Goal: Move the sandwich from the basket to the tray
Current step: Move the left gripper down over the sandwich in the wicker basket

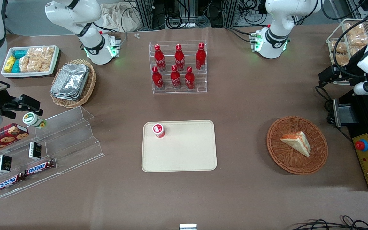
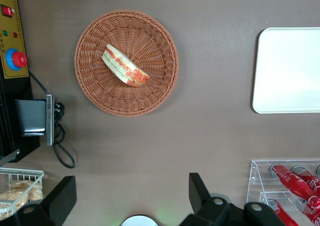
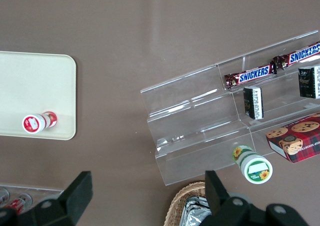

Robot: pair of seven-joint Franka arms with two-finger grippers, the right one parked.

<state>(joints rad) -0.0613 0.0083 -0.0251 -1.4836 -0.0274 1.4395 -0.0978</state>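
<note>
The sandwich (image 1: 296, 142), a pale wedge with red-orange and green filling, lies in the round reddish-brown wicker basket (image 1: 284, 159), toward the working arm's end of the table. The left wrist view shows both the sandwich (image 2: 125, 66) and the basket (image 2: 152, 41). The cream tray (image 1: 184, 153) lies at the table's middle and also shows in the left wrist view (image 2: 290, 71). My left gripper (image 1: 327, 80) hangs open and empty well above the table, farther from the front camera than the basket. Its fingers (image 2: 200, 191) stand wide apart.
A small red-and-white bottle (image 1: 158, 130) stands on the tray's corner. An acrylic rack of red bottles (image 1: 178, 67) stands farther back. A black control box with a red button (image 1: 367, 153) and a wire basket of snacks (image 1: 347, 44) sit beside the working arm. Clear stepped shelves (image 1: 62, 140) lie toward the parked arm's end.
</note>
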